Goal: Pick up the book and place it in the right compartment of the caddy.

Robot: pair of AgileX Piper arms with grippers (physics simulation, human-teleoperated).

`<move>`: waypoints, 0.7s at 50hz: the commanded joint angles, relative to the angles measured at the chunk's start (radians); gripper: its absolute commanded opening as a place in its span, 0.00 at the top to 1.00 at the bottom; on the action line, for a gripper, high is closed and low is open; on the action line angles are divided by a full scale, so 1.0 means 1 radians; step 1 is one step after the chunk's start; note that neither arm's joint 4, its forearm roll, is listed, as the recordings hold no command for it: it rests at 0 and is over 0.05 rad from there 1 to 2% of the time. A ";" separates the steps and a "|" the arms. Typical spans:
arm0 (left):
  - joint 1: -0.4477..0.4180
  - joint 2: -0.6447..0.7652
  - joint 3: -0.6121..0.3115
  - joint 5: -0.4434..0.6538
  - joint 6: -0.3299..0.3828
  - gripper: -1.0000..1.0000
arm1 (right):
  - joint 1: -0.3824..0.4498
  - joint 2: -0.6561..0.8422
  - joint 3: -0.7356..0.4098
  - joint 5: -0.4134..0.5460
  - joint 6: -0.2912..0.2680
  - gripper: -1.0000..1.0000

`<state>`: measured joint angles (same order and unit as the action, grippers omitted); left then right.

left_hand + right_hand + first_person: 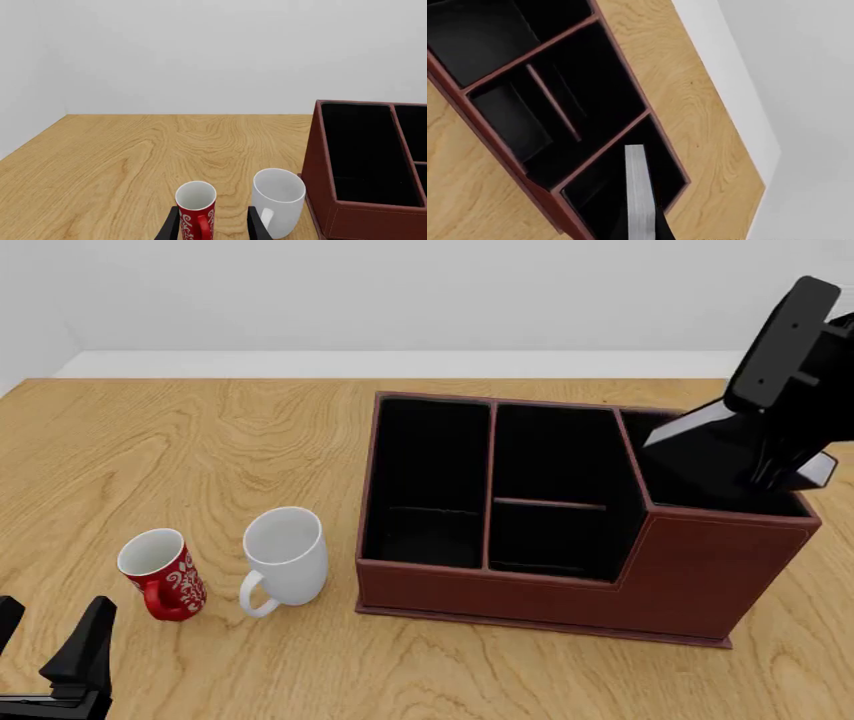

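The right gripper (787, 472), clenched on the book (638, 195) (white page edge showing), holds it above the caddy's (534, 590) right compartment (694, 465), so lowering it in comes next.

Red mug (162, 574) stands just beside white mug (286, 559), seemingly apart
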<state>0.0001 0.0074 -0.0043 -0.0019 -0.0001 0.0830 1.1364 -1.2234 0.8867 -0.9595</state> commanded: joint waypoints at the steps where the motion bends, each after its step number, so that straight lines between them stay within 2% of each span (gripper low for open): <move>1: 0.000 0.000 0.000 0.000 0.000 0.00 | -0.004 0.002 0.008 -0.014 0.032 1.00; 35: 0.000 0.000 0.000 0.000 -0.001 0.00 | -0.041 0.042 0.089 -0.080 0.054 1.00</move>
<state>-0.0001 0.0074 -0.0043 -0.0019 -0.0002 0.0640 1.1641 -1.1579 0.8299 -0.9349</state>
